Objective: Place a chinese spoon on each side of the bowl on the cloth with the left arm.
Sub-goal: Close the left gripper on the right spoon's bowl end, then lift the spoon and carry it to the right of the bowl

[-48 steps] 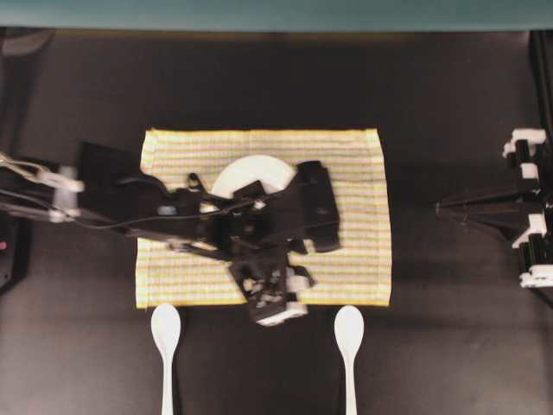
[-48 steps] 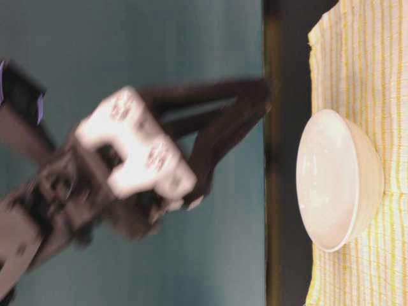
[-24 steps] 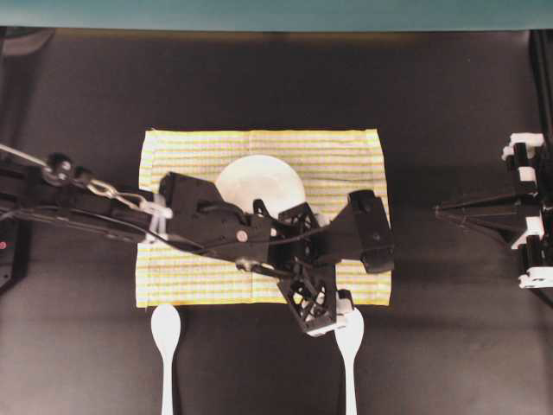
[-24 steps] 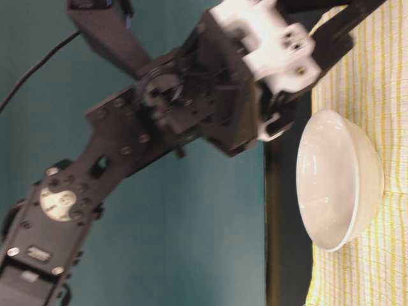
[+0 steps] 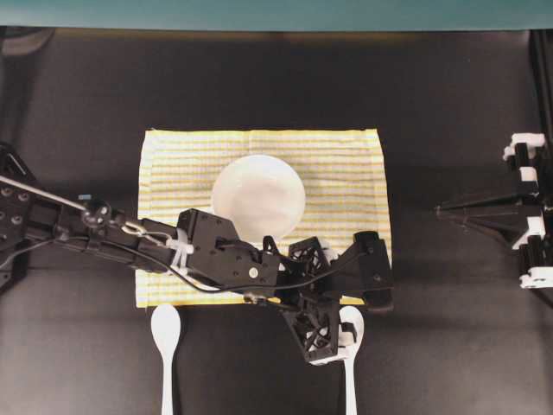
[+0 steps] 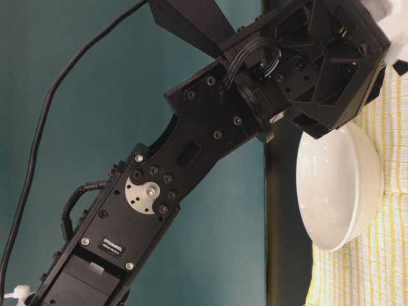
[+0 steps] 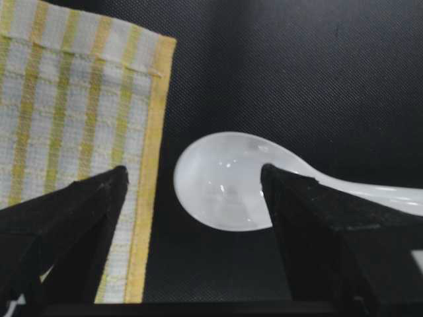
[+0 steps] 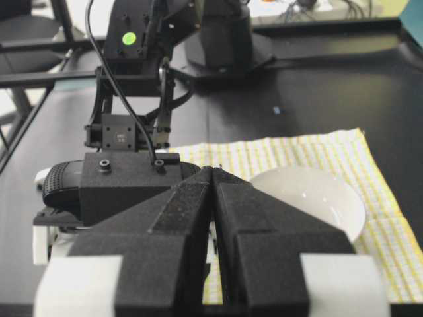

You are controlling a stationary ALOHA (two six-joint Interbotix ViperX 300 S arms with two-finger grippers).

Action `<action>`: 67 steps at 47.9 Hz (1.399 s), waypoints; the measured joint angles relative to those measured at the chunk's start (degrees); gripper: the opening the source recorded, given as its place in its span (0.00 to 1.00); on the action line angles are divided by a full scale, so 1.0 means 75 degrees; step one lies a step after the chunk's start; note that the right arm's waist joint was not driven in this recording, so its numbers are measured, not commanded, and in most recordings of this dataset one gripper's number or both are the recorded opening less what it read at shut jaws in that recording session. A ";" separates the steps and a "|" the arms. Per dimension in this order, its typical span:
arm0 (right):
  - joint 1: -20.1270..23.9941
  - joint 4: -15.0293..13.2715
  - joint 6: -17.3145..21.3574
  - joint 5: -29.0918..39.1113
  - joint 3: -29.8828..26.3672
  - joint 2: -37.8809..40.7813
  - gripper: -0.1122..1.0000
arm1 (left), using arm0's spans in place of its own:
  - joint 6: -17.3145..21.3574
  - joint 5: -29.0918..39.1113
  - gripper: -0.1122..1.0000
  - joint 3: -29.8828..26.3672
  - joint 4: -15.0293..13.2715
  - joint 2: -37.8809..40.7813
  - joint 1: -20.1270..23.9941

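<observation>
The left hand (image 5: 333, 333) stands wide open over a white spoon (image 7: 231, 181), holding nothing. The bowl (image 5: 258, 198) sits in the middle of the cloth (image 5: 346, 173). The right hand (image 8: 213, 191) is closed and empty.

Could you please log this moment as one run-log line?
left gripper: open, over right spoon | left spoon: untouched | bowl: on cloth | right gripper: shut
</observation>
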 measured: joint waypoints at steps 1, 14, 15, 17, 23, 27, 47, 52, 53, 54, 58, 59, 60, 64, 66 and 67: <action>0.0000 0.0000 0.0012 0.0000 0.0012 0.0000 0.10 | 0.0000 0.0000 0.79 0.0000 0.0000 0.0000 0.0000; 0.0000 0.0000 0.0012 0.0012 0.0070 -0.0047 0.10 | -0.0012 -0.0105 0.56 0.0000 0.0000 0.0000 0.0000; 0.0000 -0.0012 0.0012 0.0012 0.0070 -0.0047 0.10 | -0.0012 -0.0117 0.52 0.0000 0.0000 0.0000 0.0000; 0.0000 0.0000 0.0012 0.0012 0.0082 -0.0059 0.10 | -0.0023 -0.0117 0.44 0.0000 0.0000 0.0000 0.0012; 0.0000 0.0000 0.0012 0.0012 0.0094 -0.0082 0.10 | -0.0023 -0.0117 0.19 0.0000 0.0000 0.0000 0.0000; 0.0000 -0.0012 0.0012 0.0012 0.0094 -0.0117 0.10 | -0.0035 -0.0129 0.14 -0.0012 0.0000 0.0012 0.0012; 0.0000 0.0000 0.0012 0.0012 0.0129 -0.0141 0.10 | 0.0000 -0.0012 0.14 -0.0152 0.0000 -0.0070 0.0223; 0.0000 0.0000 0.0012 0.0012 0.0141 -0.0141 0.10 | 0.0012 0.0352 0.14 -0.0328 0.0000 -0.0270 0.0375; 0.0000 0.0000 0.0012 0.0012 0.0141 -0.0141 0.10 | 0.0000 0.0434 0.14 -0.0363 0.0000 -0.0316 0.0410; 0.0000 0.0000 0.0023 0.0012 0.0141 -0.0141 0.10 | 0.0012 0.0504 0.14 -0.0422 0.0000 -0.0363 0.0434; 0.0000 0.0000 0.0012 0.0012 0.0141 -0.0141 0.10 | 0.0035 0.0855 0.14 -0.0598 0.0000 -0.0527 0.0504; 0.0000 0.0000 0.0012 0.0012 0.0141 -0.0141 0.10 | 0.0047 0.0961 0.14 -0.0633 0.0000 -0.0563 0.0504; 0.0000 0.0000 0.0023 0.0012 0.0141 -0.0141 0.10 | 0.0070 0.1055 0.14 -0.0680 0.0000 -0.0609 0.0516; 0.0000 0.0000 0.0012 0.0012 0.0141 -0.0141 0.10 | 0.0328 0.1500 0.14 -0.0855 0.0000 -0.0738 0.0539; 0.0000 0.0000 0.0012 0.0012 0.0141 -0.0141 0.10 | 0.0668 0.1805 0.14 -0.0938 0.0000 -0.0809 0.0586; 0.0000 0.0000 0.0012 0.0012 0.0152 -0.0141 0.10 | 0.0797 0.1922 0.14 -0.0961 0.0000 -0.0832 0.0598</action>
